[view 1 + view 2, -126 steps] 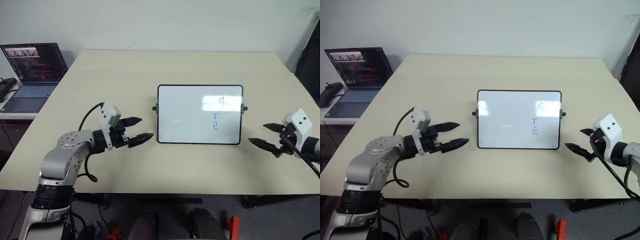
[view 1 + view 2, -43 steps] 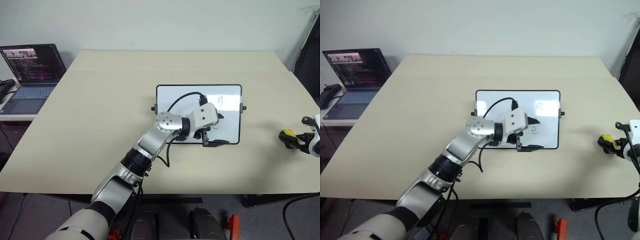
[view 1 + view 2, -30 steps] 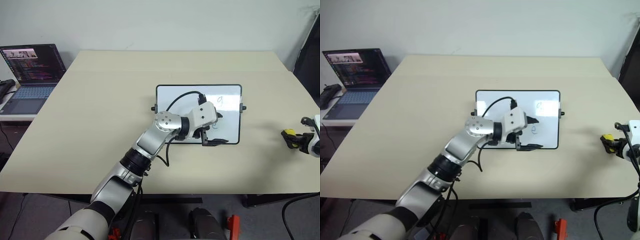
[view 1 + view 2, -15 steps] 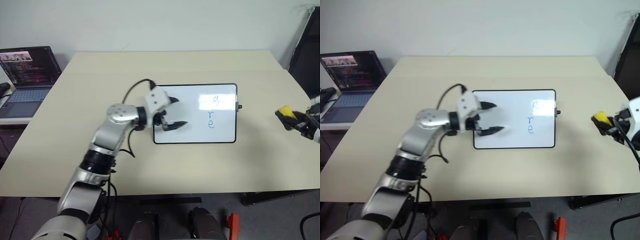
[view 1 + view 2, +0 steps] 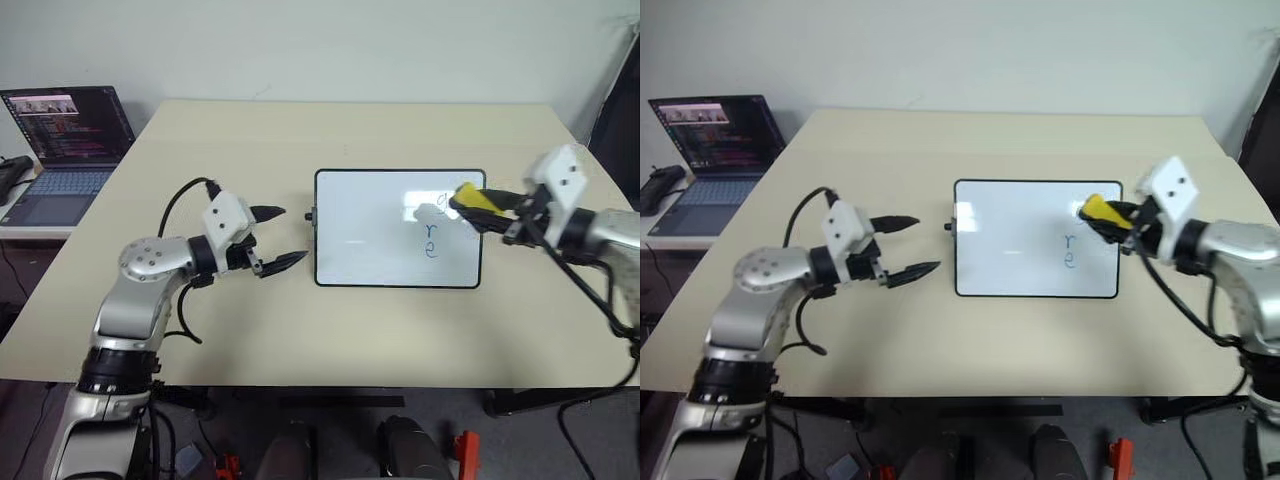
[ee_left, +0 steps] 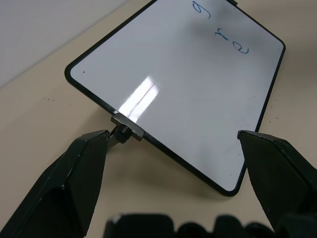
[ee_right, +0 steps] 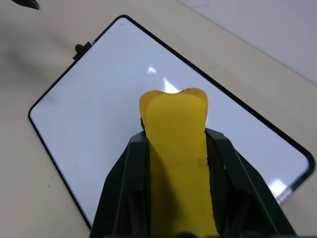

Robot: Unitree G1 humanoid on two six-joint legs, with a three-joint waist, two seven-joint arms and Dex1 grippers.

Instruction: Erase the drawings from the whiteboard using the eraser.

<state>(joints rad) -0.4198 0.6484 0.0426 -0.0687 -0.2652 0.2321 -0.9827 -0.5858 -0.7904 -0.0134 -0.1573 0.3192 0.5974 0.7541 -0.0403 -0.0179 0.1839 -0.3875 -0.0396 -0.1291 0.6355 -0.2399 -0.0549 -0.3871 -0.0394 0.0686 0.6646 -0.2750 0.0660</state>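
The whiteboard (image 5: 360, 240) lies flat mid-table, black-framed, with a small knob (image 6: 123, 130) on its left short side. Blue drawings (image 5: 430, 240), the letters g, r and e, run down its right part. My right gripper (image 5: 482, 212) is shut on the yellow eraser (image 5: 476, 196), whose tip hangs over the board's upper right, beside the g. I cannot tell whether it touches the board. From the right wrist, the eraser (image 7: 177, 148) sticks out between the fingers above the whiteboard (image 7: 99, 99). My left gripper (image 5: 293, 234) is open and empty, just left of the board.
An open laptop (image 5: 65, 150) sits on a lower side table at the far left, with a dark object (image 5: 12, 175) beside it. Bare beige tabletop (image 5: 340, 130) surrounds the board on all sides.
My left gripper has pulled back from over the board to its left side. My right gripper has carried the eraser up from the table's right edge to over the board's right part.
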